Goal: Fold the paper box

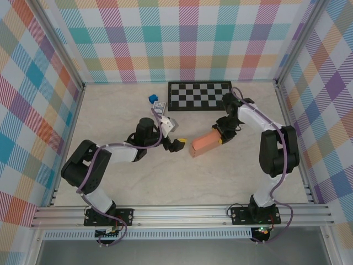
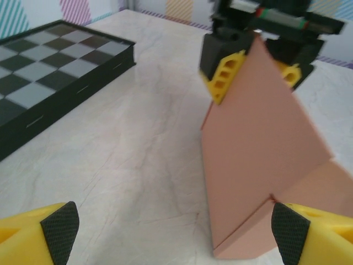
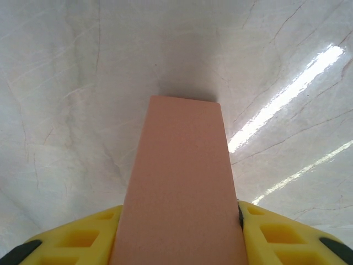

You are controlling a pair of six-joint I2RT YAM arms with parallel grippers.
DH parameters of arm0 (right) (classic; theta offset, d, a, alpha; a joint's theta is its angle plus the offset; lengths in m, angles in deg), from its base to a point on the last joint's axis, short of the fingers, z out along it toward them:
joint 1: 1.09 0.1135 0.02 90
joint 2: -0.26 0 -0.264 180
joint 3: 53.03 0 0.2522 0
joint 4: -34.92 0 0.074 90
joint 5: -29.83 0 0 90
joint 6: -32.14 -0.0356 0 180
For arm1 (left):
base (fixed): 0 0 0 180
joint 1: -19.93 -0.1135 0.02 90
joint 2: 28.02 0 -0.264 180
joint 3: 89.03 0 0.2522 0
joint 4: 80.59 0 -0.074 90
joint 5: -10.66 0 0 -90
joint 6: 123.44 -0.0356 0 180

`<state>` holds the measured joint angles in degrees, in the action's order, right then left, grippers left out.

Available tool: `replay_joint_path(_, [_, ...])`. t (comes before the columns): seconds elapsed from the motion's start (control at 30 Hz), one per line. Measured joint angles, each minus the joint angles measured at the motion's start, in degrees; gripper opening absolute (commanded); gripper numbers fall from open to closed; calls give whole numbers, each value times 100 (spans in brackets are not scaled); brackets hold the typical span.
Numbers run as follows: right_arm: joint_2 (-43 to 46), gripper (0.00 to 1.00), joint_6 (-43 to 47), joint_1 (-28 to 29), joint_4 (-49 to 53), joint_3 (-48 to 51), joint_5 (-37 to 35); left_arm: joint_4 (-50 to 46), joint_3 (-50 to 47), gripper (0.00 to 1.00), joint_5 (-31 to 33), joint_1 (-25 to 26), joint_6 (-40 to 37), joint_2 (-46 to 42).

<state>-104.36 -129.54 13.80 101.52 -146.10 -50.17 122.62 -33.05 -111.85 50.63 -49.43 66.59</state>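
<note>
1. The walls (image 1: 182, 38) on three sides carry a check pattern in many colours. Metal rails run along the near edge.
2. The table (image 1: 138, 182) is pale with thin marble veins and it shines under the light.
3. There are two arms, with their bases at the near edge.
4. One chessboard (image 1: 199, 95), black and grey, lies flat at the far side. It is behind the paper box and apart from it.
5. One paper box (image 1: 204, 143) stands near the middle of the table, a little to the right. It is salmon-orange, plain and already shaped as a long block. Its left end rests on the table and its right end is tilted up.
6. The right gripper (image 1: 222, 134) is clamped on the raised end, one yellow finger on each side.
7. The left gripper (image 1: 179, 144) is just beside the low end, jaws wide apart and holding nothing. From the left wrist one black pad (image 2: 289, 232) is very close to the box corner; I cannot tell if it touches.
8. One blue-and-white card pack (image 1: 159, 105) lies left of the chessboard, behind the left wrist.
9. One tiny blue cube (image 1: 150, 99) sits just beside the pack.
</note>
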Motion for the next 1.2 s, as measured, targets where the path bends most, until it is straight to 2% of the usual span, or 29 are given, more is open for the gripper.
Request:
replay_joint_path(0.27, [-55,31,87,-31,20,-4,83,-282,214,81,-111,396,-417,-179])
replay_joint_path(0.4, [-85,31,87,-31,20,-22,120,-487,243,73,-146,566,-634,-177])
replay_joint_path(0.67, [-131,30,85,-31,24,-79,140,-734,396,66,-151,634,-960,-94])
replay_joint_path(1.03, [-136,29,85,-31,22,-81,142,-909,479,69,-140,664,-1370,-39])
replay_joint_path(1.2, [-142,29,129,-31,33,-90,151,-1604,479,70,-155,573,-1827,-219])
